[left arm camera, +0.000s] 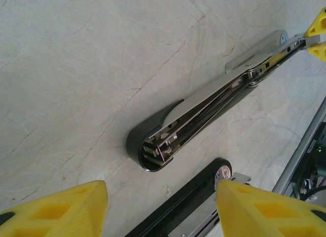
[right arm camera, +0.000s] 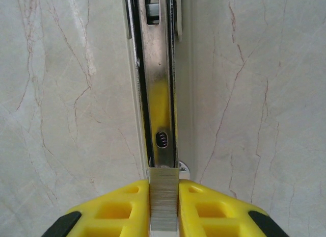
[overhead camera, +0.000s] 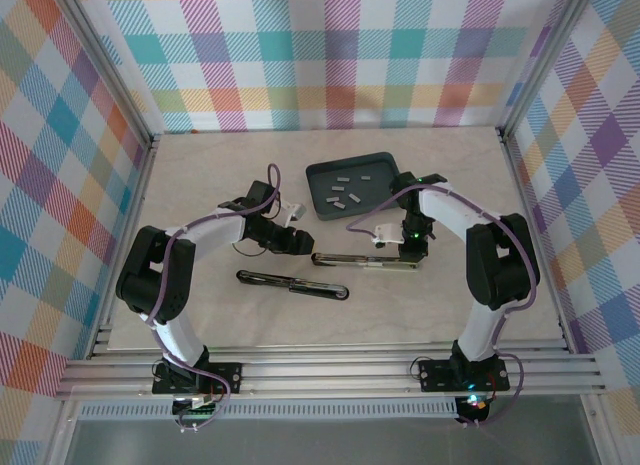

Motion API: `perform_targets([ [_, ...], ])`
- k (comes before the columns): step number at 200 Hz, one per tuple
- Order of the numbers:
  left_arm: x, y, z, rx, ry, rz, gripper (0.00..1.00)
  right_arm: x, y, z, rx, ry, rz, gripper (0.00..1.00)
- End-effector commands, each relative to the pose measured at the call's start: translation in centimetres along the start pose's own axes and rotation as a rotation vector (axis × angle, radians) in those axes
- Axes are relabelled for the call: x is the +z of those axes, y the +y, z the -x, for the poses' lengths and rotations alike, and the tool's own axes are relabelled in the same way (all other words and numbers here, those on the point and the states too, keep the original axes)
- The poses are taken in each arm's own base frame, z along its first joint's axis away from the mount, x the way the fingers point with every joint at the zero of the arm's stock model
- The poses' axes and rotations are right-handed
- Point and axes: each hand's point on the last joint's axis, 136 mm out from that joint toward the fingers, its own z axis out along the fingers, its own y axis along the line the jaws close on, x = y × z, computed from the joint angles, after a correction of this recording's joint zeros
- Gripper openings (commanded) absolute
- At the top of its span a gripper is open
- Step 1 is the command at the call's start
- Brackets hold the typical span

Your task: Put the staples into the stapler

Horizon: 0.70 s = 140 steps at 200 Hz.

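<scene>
Two open staplers (overhead camera: 365, 259) (overhead camera: 293, 282), right hand (right arm camera: 163, 193) pinching one staple strip (right arm camera: 163, 206), left hand (left arm camera: 160, 206) spread, roughly six strips (overhead camera: 340, 202) in tray (overhead camera: 383, 162)

Your pale marble-patterned tabletop (overhead camera: 200, 175) carries a dark grey, shallow rectangular tray (overhead camera: 372, 163) toward the back, right of centre. Nearer you, a long black stapler (overhead camera: 293, 283) lies opened flat. Bright multicoloured plaid walls (overhead camera: 330, 55) enclose three sides, and silver aluminium rails (overhead camera: 330, 370) run along the near edge.
</scene>
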Motion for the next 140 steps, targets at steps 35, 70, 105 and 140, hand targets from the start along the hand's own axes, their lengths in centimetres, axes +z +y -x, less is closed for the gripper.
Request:
perform_targets([
  [35,-0.4,-0.5,0.3,0.016,0.001,-0.02,0.59,0.1,0.6,0.1,-0.027,-0.018,0.04,0.18],
  [70,-0.5,-0.5,0.3,0.015,-0.001,-0.022,0.59,0.2,0.4,-0.1,-0.024,-0.007,0.024,0.18],
  [105,-0.5,-0.5,0.2,0.015,0.001,-0.019,0.59,0.6,-0.4,-0.7,-0.024,0.035,-0.005,0.18],
  [140,-0.5,-0.5,0.1,0.015,0.002,-0.019,0.59,0.4,0.2,-0.3,-0.023,0.005,0.017,0.18],
])
